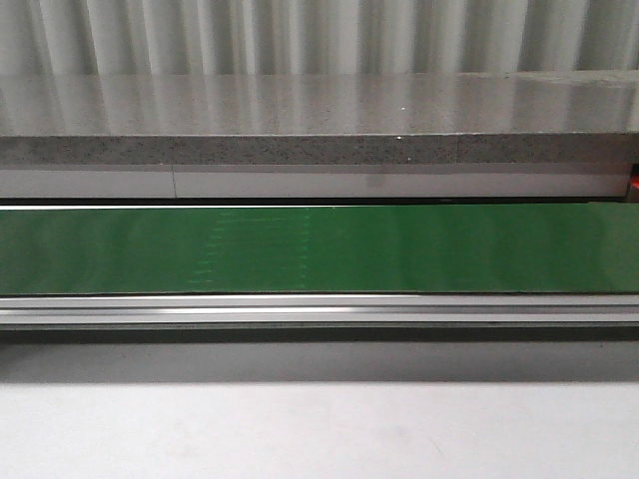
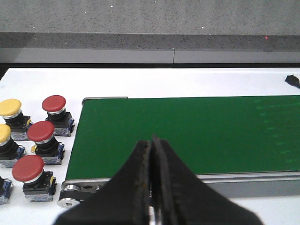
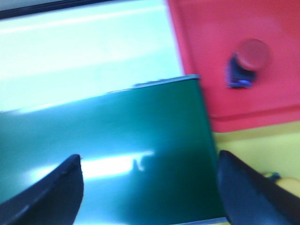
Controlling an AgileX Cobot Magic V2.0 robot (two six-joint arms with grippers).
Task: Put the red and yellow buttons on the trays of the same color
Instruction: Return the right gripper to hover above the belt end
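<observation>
Two black grippers are showing only in their own wrist views; the front view is showing neither arm. The left gripper [image 2: 152, 140] is sitting clenched, its dark fingers pressed together with nothing between them, hanging just over the near edge of the flat green conveyor belt [image 2: 187, 131]. Off the belt's end, on the white tabletop [image 2: 187, 82], a cluster of push buttons on black bases is standing: three round red-capped buttons, the nearest [image 2: 28, 168], the middle one [image 2: 41, 132] and the farthest [image 2: 54, 103], and beside them two yellow-capped buttons [image 2: 10, 108] [image 2: 3, 134].

The right gripper [image 3: 149, 180] is hanging released, fingers spread wide above the belt's other end, gripping nothing. That view is blurred. Just past the belt's end, at about one o'clock from the gripper, a red plastic tray [image 3: 206, 28] is holding one red-capped button [image 3: 247, 58]. Nearer, touching that tray, a yellow plastic tray [image 3: 253, 150] is lying.

In the front view the belt is running as a bare green strip, with a grey speckled counter [image 1: 319, 150] beyond.
</observation>
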